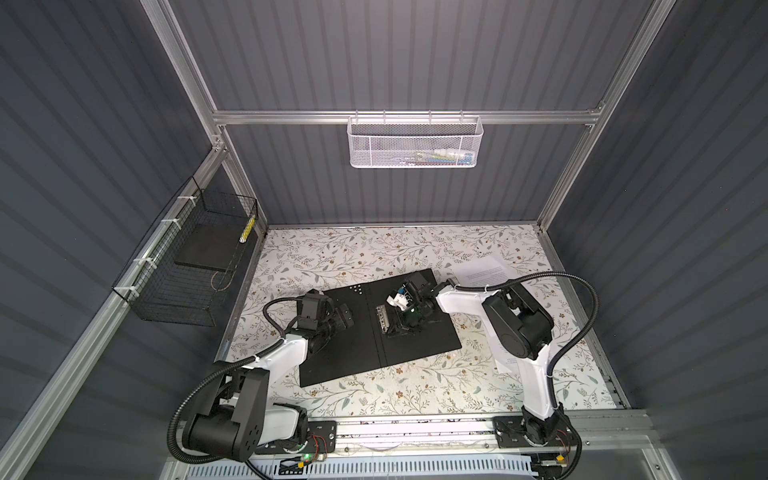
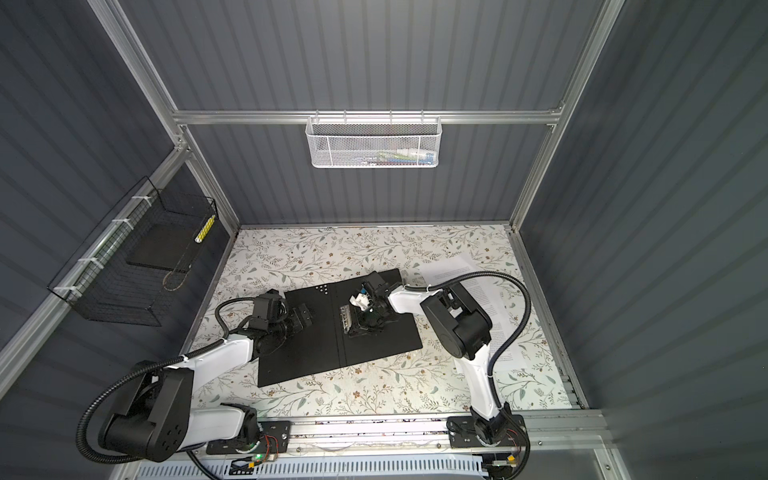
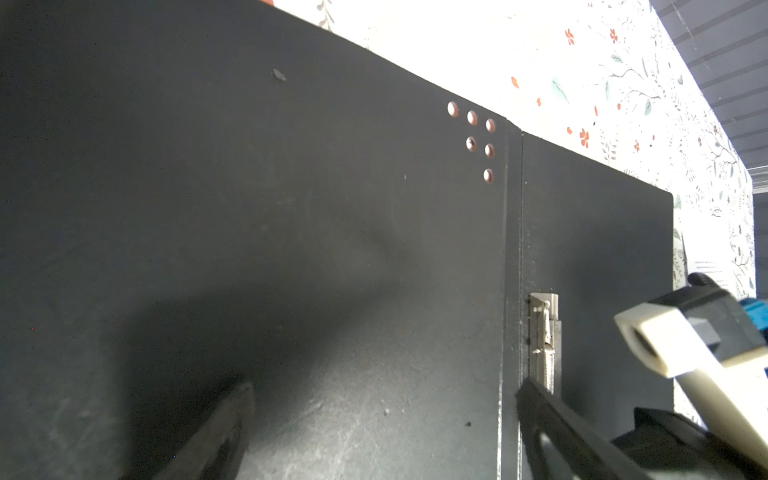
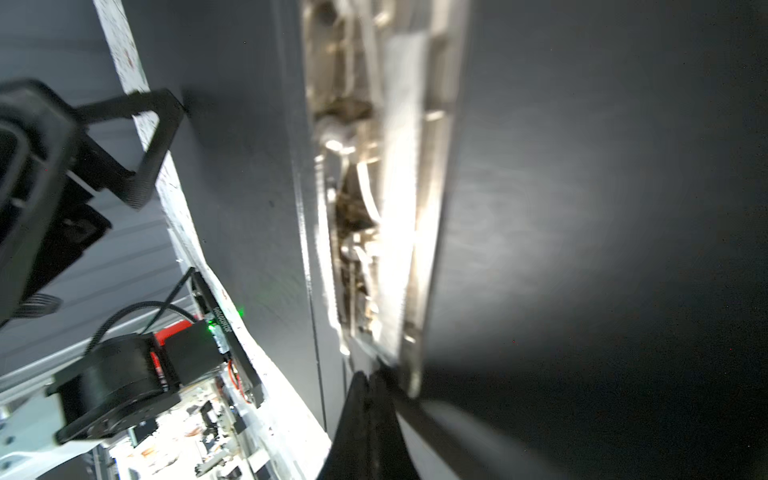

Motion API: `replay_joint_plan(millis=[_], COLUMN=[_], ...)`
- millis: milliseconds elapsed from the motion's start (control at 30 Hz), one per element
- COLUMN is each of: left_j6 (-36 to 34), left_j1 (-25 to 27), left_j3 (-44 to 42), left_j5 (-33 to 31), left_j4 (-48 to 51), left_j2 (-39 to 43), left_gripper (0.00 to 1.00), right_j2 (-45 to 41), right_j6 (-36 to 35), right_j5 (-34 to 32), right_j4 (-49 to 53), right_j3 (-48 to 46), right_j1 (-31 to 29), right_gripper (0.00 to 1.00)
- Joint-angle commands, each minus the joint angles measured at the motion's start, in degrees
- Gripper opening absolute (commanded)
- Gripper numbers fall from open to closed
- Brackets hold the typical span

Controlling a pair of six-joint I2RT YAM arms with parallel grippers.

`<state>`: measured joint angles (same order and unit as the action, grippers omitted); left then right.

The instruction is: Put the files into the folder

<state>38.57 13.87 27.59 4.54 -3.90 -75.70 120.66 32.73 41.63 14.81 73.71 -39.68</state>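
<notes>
The folder lies open on the floral table, black inside facing up, in both top views. Its metal spine clip sits just right of the fold. My left gripper rests open over the left cover; in its wrist view the gripper has only bare black cover between its fingers. My right gripper is shut, and in its wrist view its tips meet the near end of the clip, with nothing seen between them. The files lie as white printed sheets to the right of the folder, partly hidden under the right arm.
A white mesh basket hangs on the back rail. A black wire basket is fixed to the left wall. The aluminium base rail runs along the table's front edge. Several small round holes pierce the left cover near the spine.
</notes>
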Motion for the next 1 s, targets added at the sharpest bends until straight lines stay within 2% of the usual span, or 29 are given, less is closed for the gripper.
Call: replay_joint_plan(millis=[0,200,367,733,967], left_j6=[0.19,0.19,0.19,0.19,0.19], left_j1=[-0.52,-0.51,-0.51,-0.5,-0.51], left_j3=[-2.55,-2.55,-2.57,-2.47,-2.46], left_j5=[-0.54,-0.49,-0.49,-0.49,-0.49], left_j4=[12.42,12.38,12.48,12.46,12.5], left_j2=[-2.33,-2.33,-2.37,-2.43,-2.39], left_gripper=[1.0,1.0,1.0,1.0,1.0], right_j2=[0.3,-5.76,-7.31,-0.66,0.7], right_j6=[0.88,-0.38,-1.7,-4.7,-5.38], right_j5=[-1.74,-3.9,-6.34,-11.05,-14.42], right_j4=[-0.17,-0.19,2.3,10.68,13.73], right_j3=[-1.86,-1.52,1.38,10.84,10.97], right_j1=[0.25,0.16,-0.85,-4.09,-4.13], right_gripper=[0.0,0.0,0.0,0.0,0.0])
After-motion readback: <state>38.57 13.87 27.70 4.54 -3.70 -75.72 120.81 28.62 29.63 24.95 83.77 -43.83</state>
